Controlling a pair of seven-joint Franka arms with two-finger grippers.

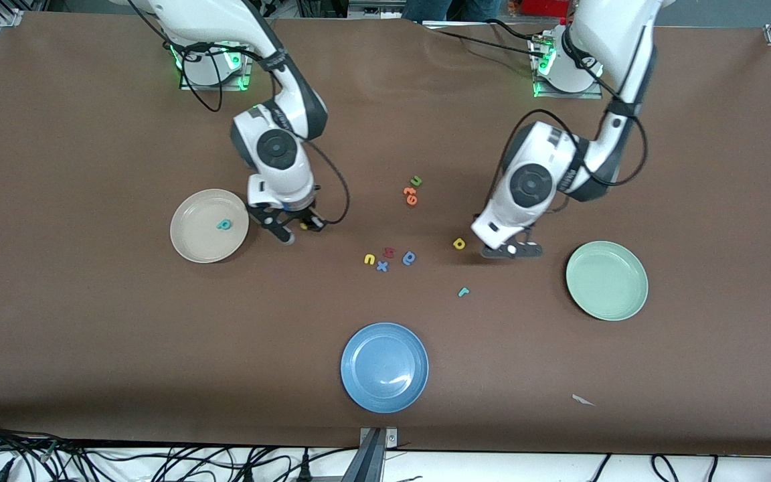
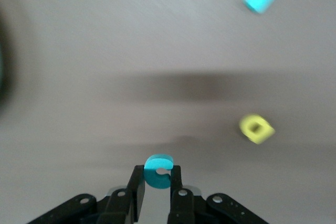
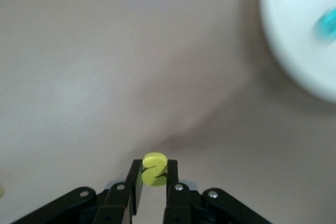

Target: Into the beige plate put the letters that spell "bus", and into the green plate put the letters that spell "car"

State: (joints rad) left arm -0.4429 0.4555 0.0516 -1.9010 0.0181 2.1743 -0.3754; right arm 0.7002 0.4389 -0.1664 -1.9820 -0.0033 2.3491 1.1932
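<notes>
Observe the right gripper [image 3: 154, 174]: its jaws are clamped on the yellow s [image 3: 154, 169], and it sits low over the bench [image 1: 91, 335], just beside the beige plate [image 1: 191, 244]. The teal b [image 1: 225, 225] lies in that plate.

Observe the left gripper [image 2: 156, 179]: its jaws are clamped on the teal c [image 2: 158, 170], low over the bench between the yellow a [image 1: 459, 244] and the green plate [image 1: 606, 294]. That plate holds no letter. The teal r [image 1: 464, 291] lies on the bench, nearer to the front camera than the yellow a.

Locate the yellow u [image 1: 369, 258] near the middle of the bench, grouped with a red letter [image 1: 389, 252], a blue x [image 1: 382, 266] and a blue round letter [image 1: 409, 258]. A green u [image 1: 416, 181] and an orange letter [image 1: 410, 195] lie farther from the front camera. The blue plate [image 1: 359, 381] sits nearest to that camera.
</notes>
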